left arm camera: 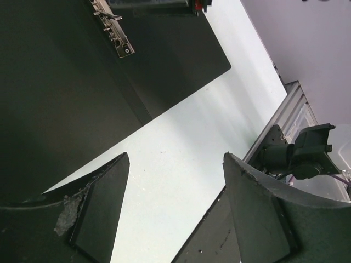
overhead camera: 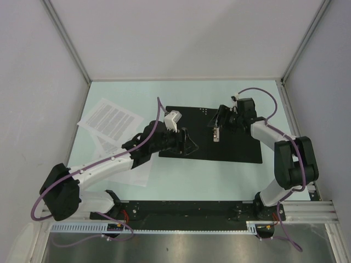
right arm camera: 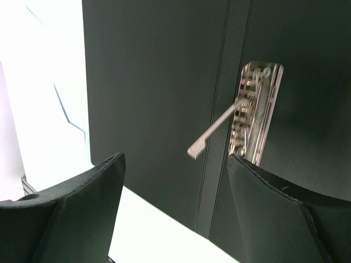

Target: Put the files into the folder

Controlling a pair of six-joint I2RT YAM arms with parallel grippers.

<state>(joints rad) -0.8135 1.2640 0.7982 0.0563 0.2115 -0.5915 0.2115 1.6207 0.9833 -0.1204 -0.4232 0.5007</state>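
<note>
The folder (overhead camera: 241, 143) lies open on the table, black inside up, with its metal spine clip (overhead camera: 215, 134) in the middle. The clip's lever (right arm camera: 216, 131) stands raised. The files (overhead camera: 109, 120), white printed sheets, lie on the table left of the folder. My left gripper (overhead camera: 189, 144) hovers over the folder's left half near its front edge, open and holding nothing. In the left wrist view the gripper (left arm camera: 175, 156) frames bare table beside the folder (left arm camera: 66, 98). My right gripper (right arm camera: 175, 156) is open and empty, just short of the clip (right arm camera: 258, 109).
Grey walls enclose the pale table (overhead camera: 258, 93) on three sides. A metal rail (overhead camera: 307, 209) with the arm bases runs along the near edge. The right arm's base (left arm camera: 299, 153) shows in the left wrist view.
</note>
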